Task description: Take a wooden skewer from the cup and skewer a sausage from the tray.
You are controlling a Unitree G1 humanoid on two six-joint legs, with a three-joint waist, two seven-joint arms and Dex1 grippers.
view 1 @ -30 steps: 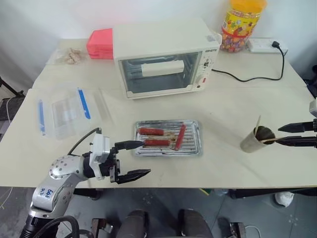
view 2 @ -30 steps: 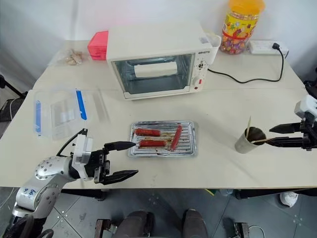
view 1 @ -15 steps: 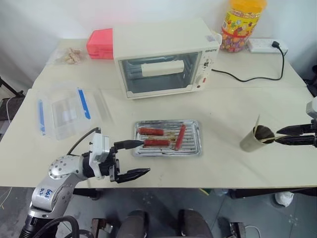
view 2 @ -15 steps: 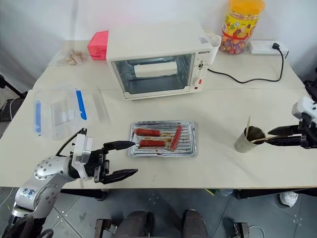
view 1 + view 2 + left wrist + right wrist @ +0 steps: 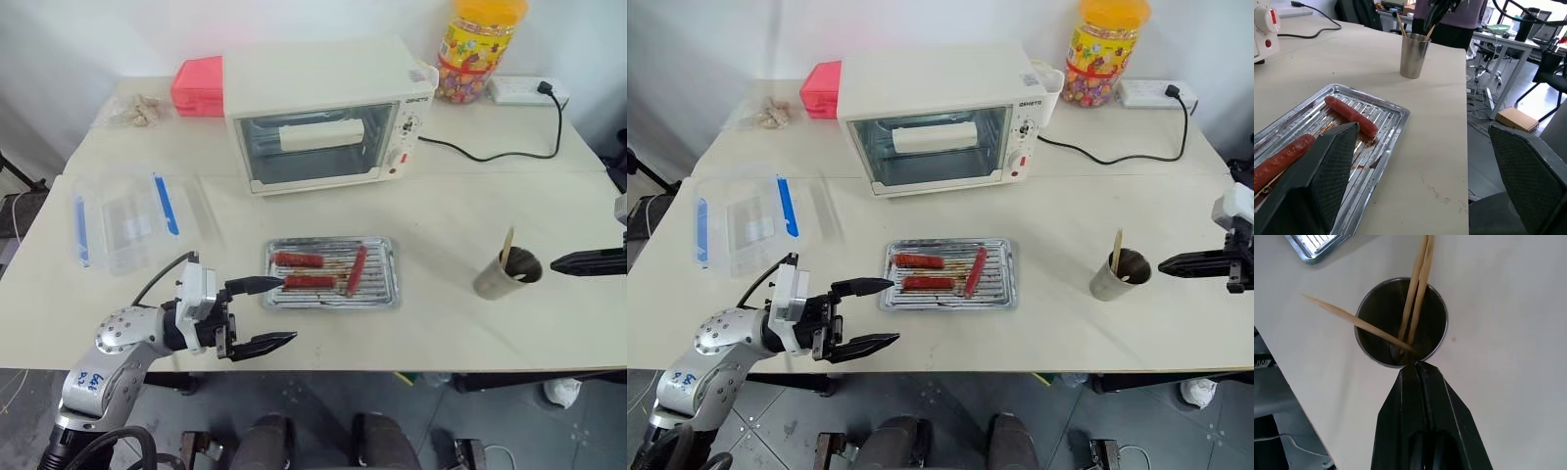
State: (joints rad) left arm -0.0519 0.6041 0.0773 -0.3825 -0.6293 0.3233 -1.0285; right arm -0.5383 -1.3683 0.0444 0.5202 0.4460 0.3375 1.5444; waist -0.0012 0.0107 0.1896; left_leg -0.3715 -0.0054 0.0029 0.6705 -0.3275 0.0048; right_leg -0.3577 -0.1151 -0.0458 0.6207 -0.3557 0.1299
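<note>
The grey cup [image 5: 506, 277] stands at the table's right, with wooden skewers [image 5: 1418, 289] rising from its dark inside and one leaning out sideways. My right gripper [image 5: 554, 263] is shut, its tips at the cup's rim on the outer side. No skewer shows between its fingers. The silver tray [image 5: 392, 269] lies mid-table with three sausages [image 5: 299, 259] in it. My left gripper [image 5: 290, 310] hangs open just left of the tray's front corner, holding nothing.
A white toaster oven [image 5: 328, 117] stands behind the tray, a pink box [image 5: 199, 86] to its left. A clear plastic box with blue clips [image 5: 137, 215] lies at the left. At the back right are a yellow-lidded candy jar [image 5: 477, 44] and a power strip [image 5: 524, 90] with its cable.
The right gripper's fingers have closed beside the cup. The skewer that leaned out between them no longer sticks out on that side. The left arm has kept still.
</note>
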